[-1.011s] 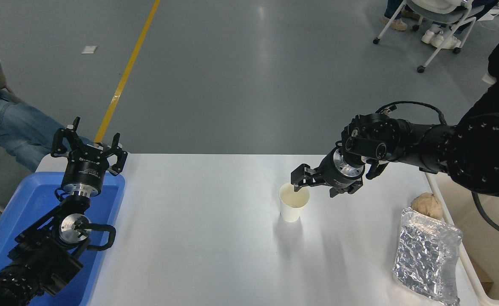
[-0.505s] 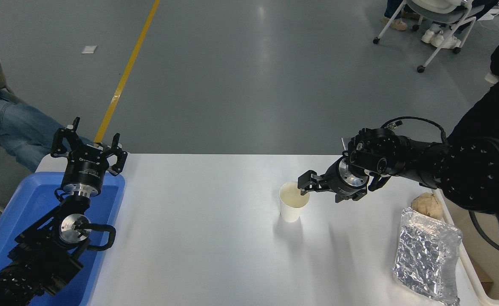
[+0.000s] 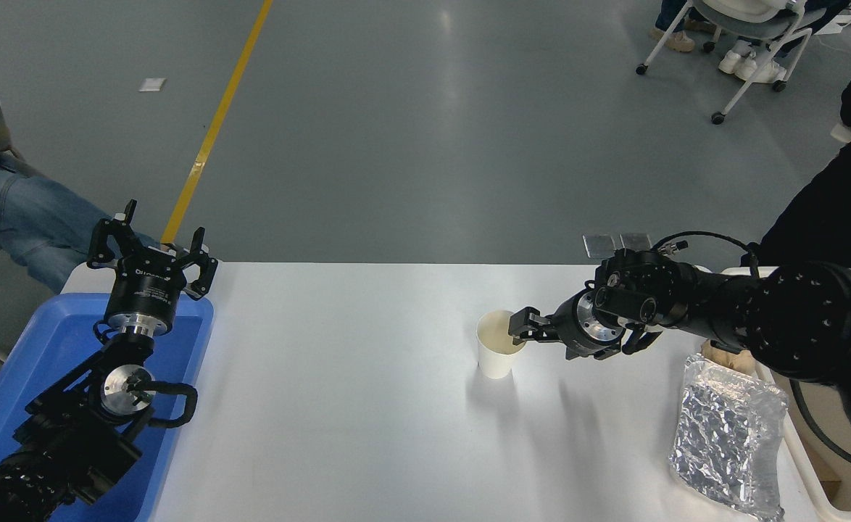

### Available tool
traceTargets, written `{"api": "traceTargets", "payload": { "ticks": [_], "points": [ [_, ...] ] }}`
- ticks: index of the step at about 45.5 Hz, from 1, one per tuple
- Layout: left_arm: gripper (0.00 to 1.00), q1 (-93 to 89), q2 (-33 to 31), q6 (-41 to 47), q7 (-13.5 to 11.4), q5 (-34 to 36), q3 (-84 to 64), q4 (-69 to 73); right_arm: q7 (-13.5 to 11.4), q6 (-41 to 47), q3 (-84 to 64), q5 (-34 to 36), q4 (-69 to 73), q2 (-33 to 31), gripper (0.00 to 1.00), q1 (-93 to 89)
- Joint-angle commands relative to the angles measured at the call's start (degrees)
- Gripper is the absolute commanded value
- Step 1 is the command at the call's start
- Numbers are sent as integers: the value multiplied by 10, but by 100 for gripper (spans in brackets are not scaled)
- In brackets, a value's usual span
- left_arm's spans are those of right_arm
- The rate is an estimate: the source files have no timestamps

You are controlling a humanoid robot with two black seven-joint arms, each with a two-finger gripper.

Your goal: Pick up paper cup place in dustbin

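Small white tapered paper cup (image 3: 499, 351) with cream interior — upright on the white table (image 3: 353, 406), right of centre. Black right gripper (image 3: 521, 328) reaches in from the right, its fingertips at the cup's right rim; whether they pinch the rim cannot be told. Crumpled silver foil bag (image 3: 726, 442) lies near the table's right edge, beside the cream-beige plastic dustbin (image 3: 806, 464). Black left gripper (image 3: 151, 250) — fingers spread, holding nothing — parked over the blue plastic tray (image 3: 41, 348) at lower left.
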Motion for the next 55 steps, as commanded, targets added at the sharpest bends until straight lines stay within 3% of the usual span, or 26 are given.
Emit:
{"api": "traceTargets", "payload": {
  "ticks": [1, 20, 31, 47, 55],
  "points": [
    [99, 0, 0, 0, 0, 0, 0, 0, 2, -21, 4, -46, 6, 0, 0, -4],
    [99, 0, 0, 0, 0, 0, 0, 0, 23, -8, -10, -55, 63, 0, 0, 83],
    [99, 0, 0, 0, 1, 0, 0, 0, 17, -1, -10, -55, 161, -95, 0, 201],
    [99, 0, 0, 0, 0, 0, 0, 0, 15, 122, 10, -53, 193, -242, 0, 352],
    [99, 0, 0, 0, 0, 0, 0, 0, 17, 142, 9, -54, 206, -288, 0, 411]
  ]
}}
